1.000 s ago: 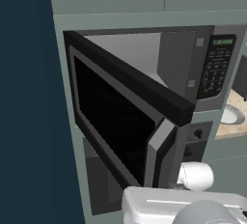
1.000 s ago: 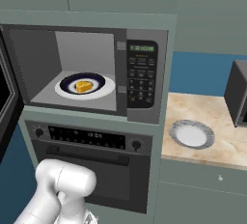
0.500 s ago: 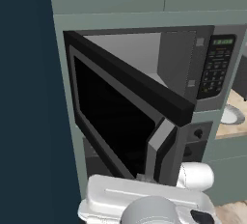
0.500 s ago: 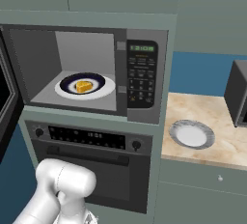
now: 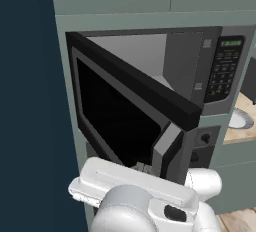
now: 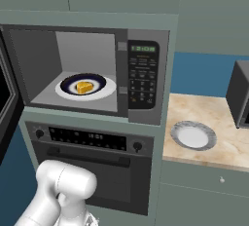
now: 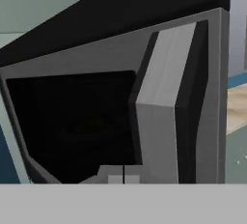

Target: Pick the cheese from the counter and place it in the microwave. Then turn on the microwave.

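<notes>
The cheese (image 6: 84, 87) sits on a round plate (image 6: 63, 89) with a dark ring, inside the microwave (image 6: 97, 30). You can see it best in the right base view, a small yellow wedge in the middle of the plate. The microwave door (image 5: 125, 111) hangs wide open and swings out to the left. In the hand view you look right at the front of that door, with its dark window (image 7: 72, 121) and its silver handle (image 7: 161, 107) standing up just beside the window. The jaws are shut together and hold nothing; their tips (image 7: 123, 175) show pressed side by side at the bottom of the hand view, close in front of the door. To the right of the microwave, a grey-white dish (image 6: 193, 136) rests on the tabletop (image 6: 233, 147). Below the microwave is a black oven (image 6: 92, 147) with knobs.
</notes>
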Robot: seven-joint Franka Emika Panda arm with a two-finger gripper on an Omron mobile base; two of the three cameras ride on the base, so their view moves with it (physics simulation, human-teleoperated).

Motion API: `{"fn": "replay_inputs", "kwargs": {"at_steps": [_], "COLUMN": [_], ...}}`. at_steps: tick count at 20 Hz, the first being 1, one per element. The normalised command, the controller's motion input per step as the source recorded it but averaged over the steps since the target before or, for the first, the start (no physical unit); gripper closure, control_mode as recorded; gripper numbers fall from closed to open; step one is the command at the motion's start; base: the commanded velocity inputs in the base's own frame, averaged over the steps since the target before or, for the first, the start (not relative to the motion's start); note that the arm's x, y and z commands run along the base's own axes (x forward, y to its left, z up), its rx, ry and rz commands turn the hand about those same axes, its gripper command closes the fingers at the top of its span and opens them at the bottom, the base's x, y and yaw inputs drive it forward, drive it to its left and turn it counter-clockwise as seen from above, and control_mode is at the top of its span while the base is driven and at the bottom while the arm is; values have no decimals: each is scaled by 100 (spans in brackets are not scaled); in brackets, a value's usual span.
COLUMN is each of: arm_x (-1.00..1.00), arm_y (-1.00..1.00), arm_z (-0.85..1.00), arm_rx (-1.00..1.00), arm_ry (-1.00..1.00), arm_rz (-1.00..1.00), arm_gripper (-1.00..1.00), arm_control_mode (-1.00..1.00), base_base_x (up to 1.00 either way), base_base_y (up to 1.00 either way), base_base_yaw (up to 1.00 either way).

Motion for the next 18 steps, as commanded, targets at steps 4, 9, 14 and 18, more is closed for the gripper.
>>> {"fn": "replay_inputs", "kwargs": {"at_steps": [4,9,14,18], "arm_x": [16,18,44,72], "arm_y": [0,0,-18,-28], "arm_z": [0,0,0,0], "arm_rx": [-12,-11,-8,-3], "arm_ry": [-12,-7,-1,0], "arm_rz": [-25,-25,-25,-23], "arm_gripper": [100,100,100,100], "arm_control_mode": [-100,-100,-100,-100], "base_base_x": [0,0,0,0], "base_base_y": [0,0,0,0], "base_base_yaw": [0,0,0,0]}}
